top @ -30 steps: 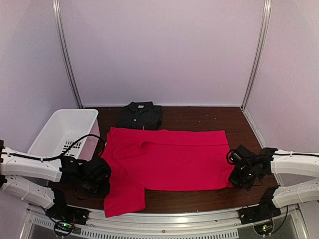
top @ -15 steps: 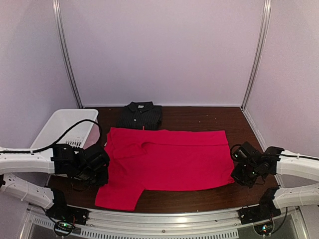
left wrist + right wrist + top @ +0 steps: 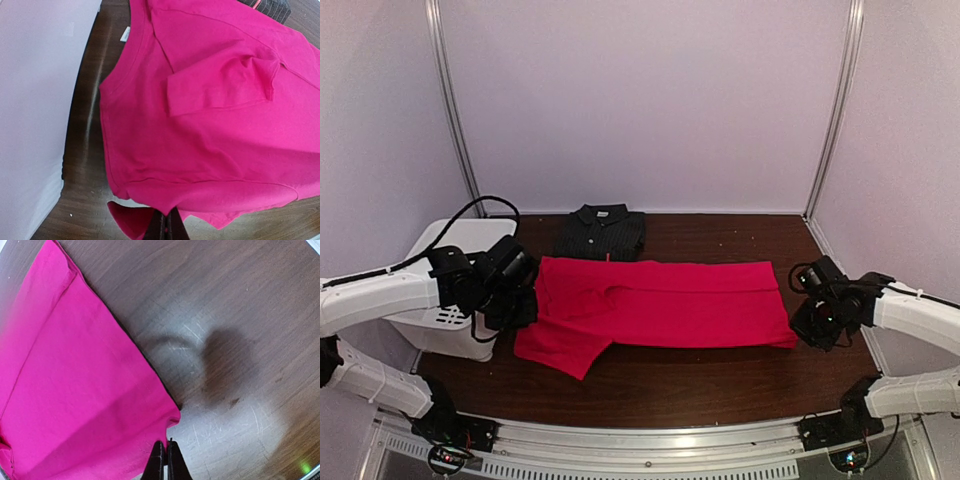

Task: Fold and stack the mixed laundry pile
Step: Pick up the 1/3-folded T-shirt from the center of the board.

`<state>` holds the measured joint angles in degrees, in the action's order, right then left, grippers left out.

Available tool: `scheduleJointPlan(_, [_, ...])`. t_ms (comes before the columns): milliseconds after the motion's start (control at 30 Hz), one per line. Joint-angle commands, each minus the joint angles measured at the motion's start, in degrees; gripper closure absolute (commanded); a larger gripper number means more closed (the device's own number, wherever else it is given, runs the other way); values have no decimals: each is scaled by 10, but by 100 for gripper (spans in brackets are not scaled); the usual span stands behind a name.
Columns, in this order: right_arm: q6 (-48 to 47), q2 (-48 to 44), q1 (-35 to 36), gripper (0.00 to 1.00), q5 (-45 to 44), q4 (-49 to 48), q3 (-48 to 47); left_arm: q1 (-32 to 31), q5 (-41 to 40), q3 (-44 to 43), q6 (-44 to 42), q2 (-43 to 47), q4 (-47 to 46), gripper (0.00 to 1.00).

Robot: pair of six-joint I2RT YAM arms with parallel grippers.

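The table (image 3: pixel 720 385) carries the red T-shirt (image 3: pixel 660 305) spread across its middle, long axis running from 9 o'clock to 3 o'clock, with the neckline at the 9 o'clock end and the hem at the 3 o'clock end. The white bin (image 3: pixel 440 320) stands at the 9 o'clock edge, beside the left arm. The dark pinstriped shirt (image 3: pixel 602 232) lies folded at 12 o'clock, its near edge touching the far edge of the T-shirt. The left gripper (image 3: pixel 520 310) is at the neckline end and the right gripper (image 3: pixel 800 332) at the hem end; each arm is nearest its own end, and the rest of the cloth lies toward 12 o'clock from both, so a fold would likely carry the near edge that way. The overhead view does not resolve either grip. The left wrist view shows the fingers (image 3: pixel 161 226) closed together on the near red edge, with one sleeve folded inward over the chest. The right wrist view shows the fingers (image 3: pixel 157 460) pinched on the hem corner; a shadow on the bare wood suggests, though not conclusively, that this corner hangs clear of the table.
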<state>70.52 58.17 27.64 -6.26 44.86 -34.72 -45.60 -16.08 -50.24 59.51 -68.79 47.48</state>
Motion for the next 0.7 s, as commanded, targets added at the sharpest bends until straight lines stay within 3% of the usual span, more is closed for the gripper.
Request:
scheduleJointPlan(0, [-73,41,-36,100,-10,-35,-33,21,-19,-31,-55,-36,-38,100])
scheduleJointPlan(333, [-165,134,-102,100,6,-96,-80,54,-35,-58,-91,-115,-95,100])
scheduleJointPlan(667, [-213,220,-124,100,19,-133,-113,70,-34,-74,-108,-185,-133,100])
